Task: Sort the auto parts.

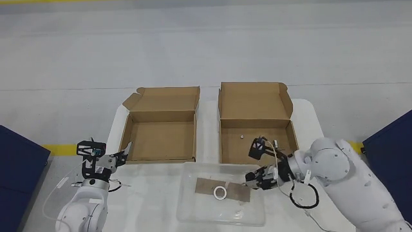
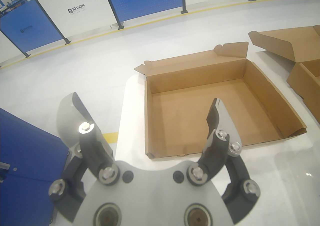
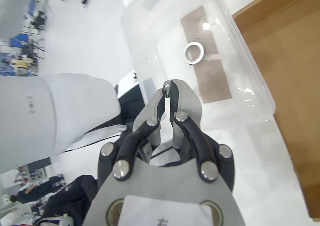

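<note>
Above the right end of the clear bin (image 1: 182, 196), our right tool (image 3: 168, 91) is clamped on a small metal bolt (image 3: 167, 87), held at its very tips. Inside the bin we see a white ring (image 3: 194, 53) lying on a brown strip (image 3: 215, 79). Our left tool (image 2: 145, 99) hangs with its fingers spread apart, just beside the left cardboard box (image 2: 200, 111), near the worktop's (image 1: 154, 180) left edge. Another small part (image 1: 239, 136) sits in the right box (image 1: 270, 149).

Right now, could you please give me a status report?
Left gripper open, by left box. Right gripper shut on small metal part, over clear bin. White ring in bin. No obstruction.
</note>
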Tool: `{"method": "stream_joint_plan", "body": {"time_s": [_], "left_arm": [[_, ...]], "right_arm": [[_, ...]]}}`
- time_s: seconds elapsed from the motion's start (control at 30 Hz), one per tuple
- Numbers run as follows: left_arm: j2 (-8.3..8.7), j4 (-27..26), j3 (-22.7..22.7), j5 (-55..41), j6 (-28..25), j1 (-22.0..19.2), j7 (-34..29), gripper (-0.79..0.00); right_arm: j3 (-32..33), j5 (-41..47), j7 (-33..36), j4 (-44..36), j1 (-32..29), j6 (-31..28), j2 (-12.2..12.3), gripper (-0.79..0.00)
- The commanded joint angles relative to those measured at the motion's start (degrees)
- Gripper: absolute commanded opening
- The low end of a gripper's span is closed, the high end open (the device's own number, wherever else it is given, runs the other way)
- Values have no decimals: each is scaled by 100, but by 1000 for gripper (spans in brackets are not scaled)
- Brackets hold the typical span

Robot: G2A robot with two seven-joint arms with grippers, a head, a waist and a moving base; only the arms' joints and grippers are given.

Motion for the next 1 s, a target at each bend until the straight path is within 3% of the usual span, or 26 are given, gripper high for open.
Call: {"method": "stream_joint_plan", "body": {"time_s": [0.0, 0.3, 0.53, 0.83, 0.97], "left_arm": [[0, 0, 0, 0, 0, 0, 0, 0], [0, 0, 0, 0, 0, 0, 0, 0], [0, 0, 0, 0, 0, 0, 0, 0], [0, 0, 0, 0, 0, 0, 0, 0], [0, 0, 0, 0, 0, 0, 0, 0]], "right_arm": [[92, 864, 114, 160, -4, 121, 88, -785], [231, 3683, 410, 499, 63, 415, 406, -785], [39, 5254, 747, 234, 321, 751, 341, -785], [35, 5255, 709, 215, 315, 760, 339, -785], [-15, 6072, 747, -51, 364, 981, 275, -785]]}}
